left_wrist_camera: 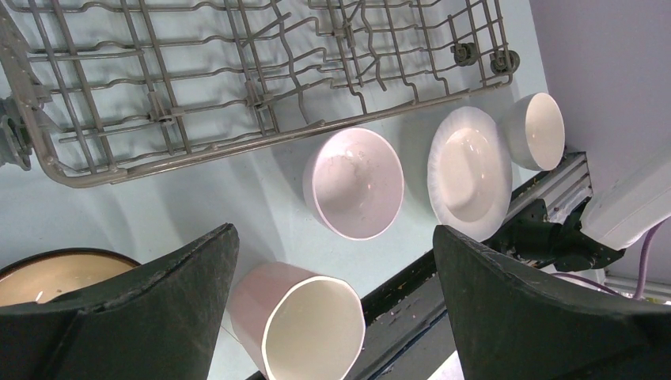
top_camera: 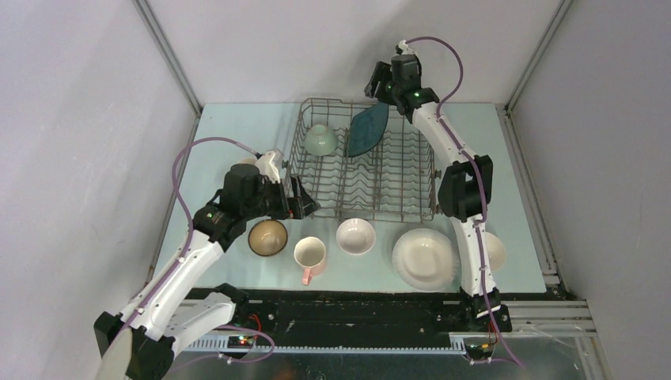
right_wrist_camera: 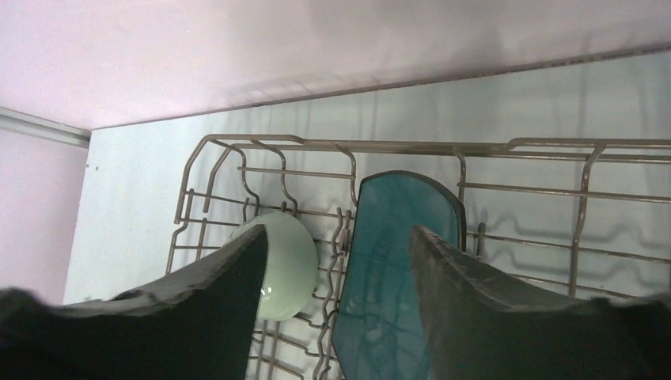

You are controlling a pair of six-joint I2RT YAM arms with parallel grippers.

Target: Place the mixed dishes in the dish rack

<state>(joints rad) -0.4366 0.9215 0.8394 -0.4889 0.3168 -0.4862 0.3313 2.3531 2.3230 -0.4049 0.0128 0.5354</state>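
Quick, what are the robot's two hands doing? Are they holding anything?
Left gripper: open, holding nothing.
Right gripper: open, holding nothing; the teal plate stands in the rack.

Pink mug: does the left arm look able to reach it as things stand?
Probably yes. The left pincer is open and close to the pink mug, nothing between them; the brown bowl and white bowl sit clear of it.
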